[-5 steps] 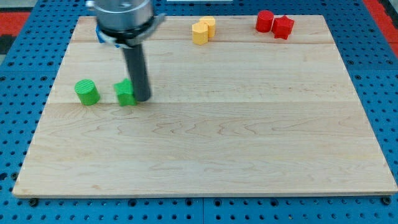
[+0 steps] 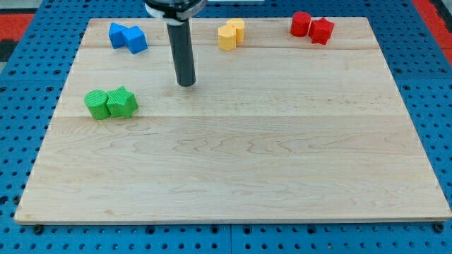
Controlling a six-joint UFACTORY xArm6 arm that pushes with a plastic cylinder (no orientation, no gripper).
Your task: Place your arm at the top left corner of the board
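My tip (image 2: 186, 83) stands on the wooden board (image 2: 233, 169), left of its middle in the upper part. The board's top left corner (image 2: 90, 22) lies up and to the left of the tip. Two blue blocks (image 2: 128, 37) sit close to that corner, up and left of the tip. A green cylinder (image 2: 97, 104) and a green star-shaped block (image 2: 122, 102) touch each other, down and left of the tip.
Two yellow blocks (image 2: 231, 33) sit together at the top edge, right of the rod. A red cylinder (image 2: 301, 23) and a red star-shaped block (image 2: 321, 30) sit together at the top right. Blue pegboard (image 2: 21, 141) surrounds the board.
My tip has moved up and to the right, away from the green star block. That block now rests further left, against the green cylinder. The blue blocks have come into view.
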